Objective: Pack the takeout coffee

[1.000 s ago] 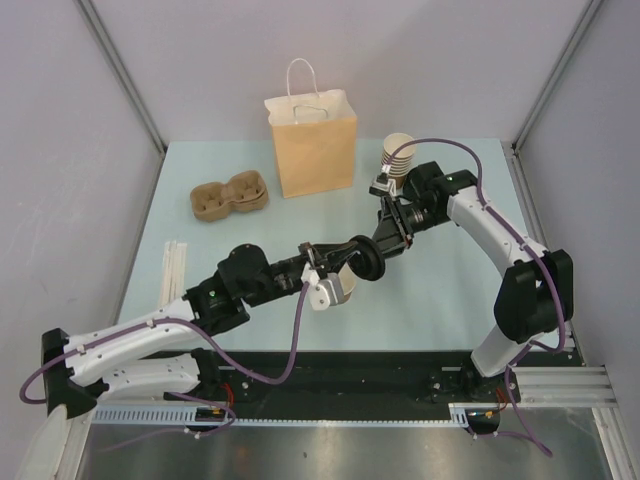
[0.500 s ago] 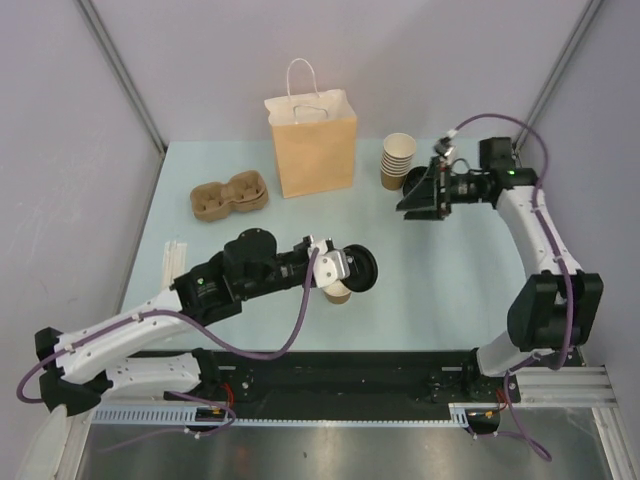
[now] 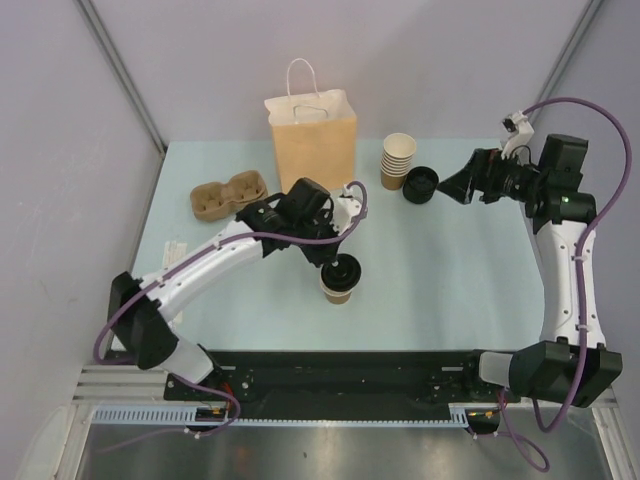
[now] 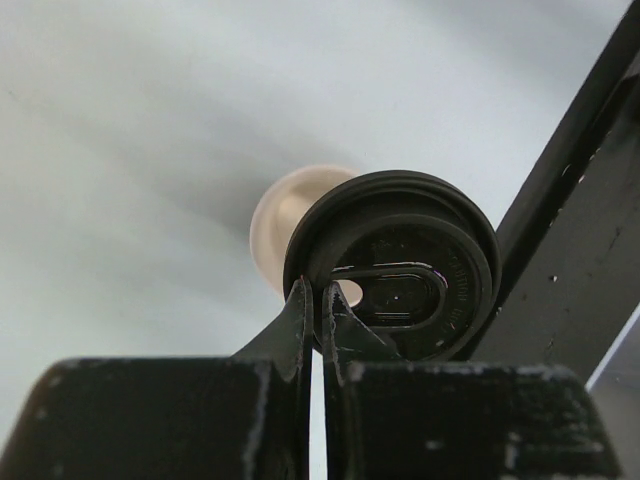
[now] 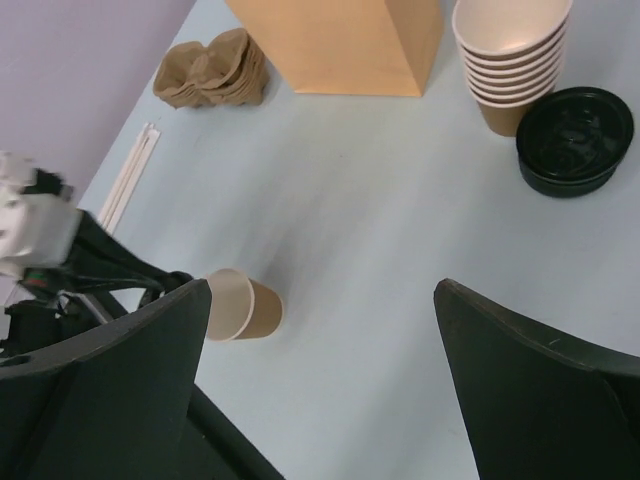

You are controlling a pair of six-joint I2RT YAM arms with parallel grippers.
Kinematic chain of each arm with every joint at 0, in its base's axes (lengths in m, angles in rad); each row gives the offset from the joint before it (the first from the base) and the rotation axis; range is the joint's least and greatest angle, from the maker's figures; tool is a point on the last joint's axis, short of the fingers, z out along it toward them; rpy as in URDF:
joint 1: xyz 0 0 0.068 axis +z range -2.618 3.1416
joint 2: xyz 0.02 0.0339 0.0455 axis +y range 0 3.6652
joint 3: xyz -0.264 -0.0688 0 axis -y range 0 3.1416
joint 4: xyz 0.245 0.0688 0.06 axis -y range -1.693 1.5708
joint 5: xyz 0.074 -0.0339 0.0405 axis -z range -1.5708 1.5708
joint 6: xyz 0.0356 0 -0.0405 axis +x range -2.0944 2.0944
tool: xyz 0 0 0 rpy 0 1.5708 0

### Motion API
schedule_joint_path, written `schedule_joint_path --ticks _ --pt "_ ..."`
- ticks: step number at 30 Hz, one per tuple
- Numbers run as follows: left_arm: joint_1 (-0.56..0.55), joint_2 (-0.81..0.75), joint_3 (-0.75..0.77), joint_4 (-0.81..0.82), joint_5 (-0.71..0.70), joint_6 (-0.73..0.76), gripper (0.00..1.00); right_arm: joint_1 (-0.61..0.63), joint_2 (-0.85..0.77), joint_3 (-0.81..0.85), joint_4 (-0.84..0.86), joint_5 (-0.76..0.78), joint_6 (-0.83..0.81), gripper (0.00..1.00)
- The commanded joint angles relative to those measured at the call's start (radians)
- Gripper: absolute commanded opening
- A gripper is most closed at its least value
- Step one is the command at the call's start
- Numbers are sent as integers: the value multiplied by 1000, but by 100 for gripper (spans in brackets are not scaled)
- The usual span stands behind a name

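The brown paper cup [image 3: 337, 293] stands upright on the table near the middle front, and its mouth shows open in the right wrist view [image 5: 240, 305]. My left gripper [image 3: 336, 263] is shut on the rim of a black lid [image 3: 347, 271], held over the cup and offset to one side. In the left wrist view the lid [image 4: 400, 265] covers part of the cup's mouth [image 4: 285, 215], with my left gripper [image 4: 320, 300] pinching the lid's edge. I cannot tell whether lid and cup touch. My right gripper [image 3: 463, 186] is open and empty at the back right, as its wrist view [image 5: 322, 290] shows.
The paper bag [image 3: 312, 140] stands at the back centre. A stack of lidless cups [image 3: 397, 160] and loose black lids [image 3: 420, 184] sit to its right, near my right gripper. A cardboard cup carrier [image 3: 228, 195] lies at the left, with stir sticks [image 3: 175, 253] at the left edge.
My right gripper has let go and pulled back to the back right. My left arm has swung round and come down, still holding the lid over the cup.
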Motion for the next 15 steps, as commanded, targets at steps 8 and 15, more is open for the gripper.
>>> schedule_joint_path --ticks 8,15 --pt "7 37 -70 101 -66 -151 0 63 13 -279 151 -141 214 100" --pt "6 83 -64 123 -169 -151 0 150 -71 -400 249 -47 237 100"
